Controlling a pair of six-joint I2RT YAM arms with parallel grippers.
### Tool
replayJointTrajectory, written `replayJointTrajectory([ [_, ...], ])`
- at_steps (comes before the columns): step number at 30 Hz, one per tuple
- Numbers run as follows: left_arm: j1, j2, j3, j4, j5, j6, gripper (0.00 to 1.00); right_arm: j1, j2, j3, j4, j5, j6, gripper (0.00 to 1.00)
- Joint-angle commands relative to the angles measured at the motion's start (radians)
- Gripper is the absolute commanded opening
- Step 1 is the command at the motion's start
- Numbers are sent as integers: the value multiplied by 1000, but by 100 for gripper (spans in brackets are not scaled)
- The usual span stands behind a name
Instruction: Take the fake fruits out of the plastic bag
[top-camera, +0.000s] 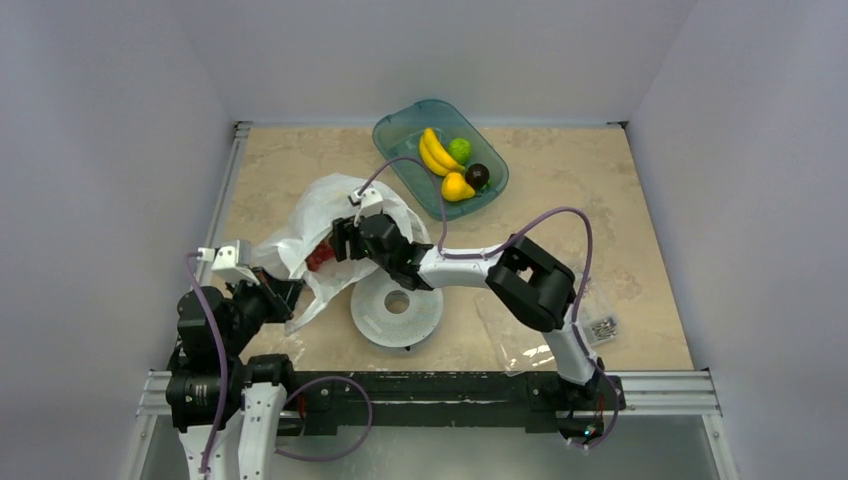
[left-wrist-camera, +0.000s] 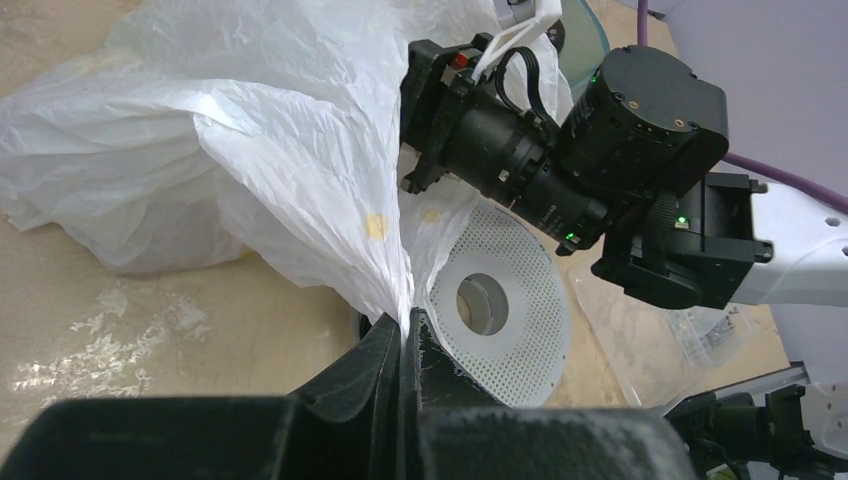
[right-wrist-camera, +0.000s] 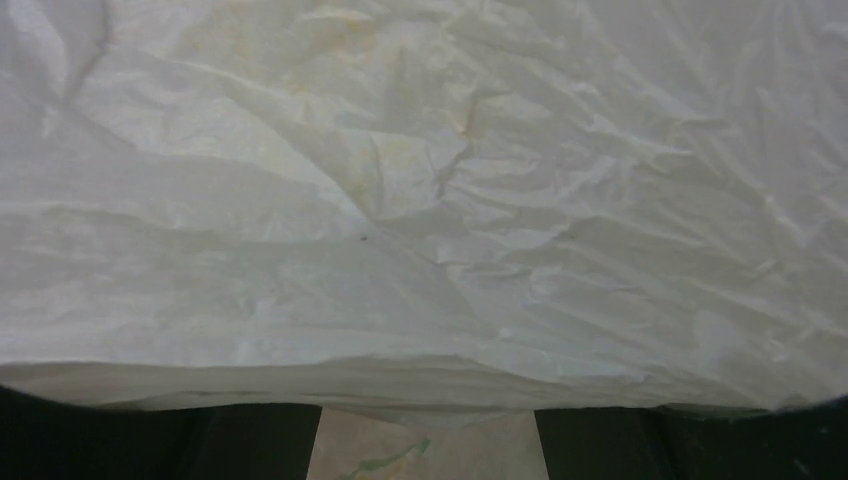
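The white crinkly plastic bag (top-camera: 325, 205) lies left of centre, and a red fruit (top-camera: 320, 257) shows in its open mouth. My left gripper (top-camera: 292, 300) is shut on the bag's near edge and pulls the film taut; in the left wrist view the film (left-wrist-camera: 300, 170) runs into the closed gripper (left-wrist-camera: 405, 325). My right gripper (top-camera: 343, 240) is at the bag's mouth beside the red fruit. In the right wrist view the bag (right-wrist-camera: 420, 200) fills the frame. The right gripper (right-wrist-camera: 428, 445) is open with nothing between its fingers (right-wrist-camera: 250, 445). A green apple (top-camera: 459, 150) and a yellow fruit (top-camera: 457, 187) sit in the tray.
A teal tray (top-camera: 400, 130) at the back also holds a banana bunch (top-camera: 433, 152) and a dark plum (top-camera: 477, 175). A white perforated disc (top-camera: 397, 305) lies just right of the bag, under the right arm. A clear box of screws (top-camera: 600, 325) lies at the right front.
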Motion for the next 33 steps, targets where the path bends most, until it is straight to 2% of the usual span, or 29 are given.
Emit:
replayJointTrajectory([
  [1, -13, 16, 3, 32, 19, 2, 0, -1, 34, 113, 87, 126, 4, 71],
  [9, -33, 16, 4, 28, 19, 3, 0, -2, 137, 239, 110, 225, -11, 87],
  [12, -41, 21, 4, 28, 21, 4, 0, -2, 204, 319, 88, 214, -21, 92],
  [13, -43, 20, 5, 28, 21, 4, 0, -2, 223, 352, 71, 209, -25, 98],
  [14, -44, 21, 5, 28, 20, 4, 0, -2, 244, 380, 59, 196, -26, 99],
  [18, -47, 25, 5, 28, 21, 4, 0, -2, 329, 482, 23, 183, -17, 99],
  [22, -48, 26, 4, 28, 19, 2, 0, -4, 464, 681, -127, 175, -4, 99],
  [26, -48, 29, 5, 27, 19, 3, 0, -5, 565, 827, -179, 156, 5, 99],
  [30, -49, 30, 6, 26, 18, 2, 0, -14, 574, 840, -167, 146, 29, 85],
  [33, -51, 31, 5, 25, 15, 2, 0, -16, 551, 823, -146, 129, 15, 60],
])
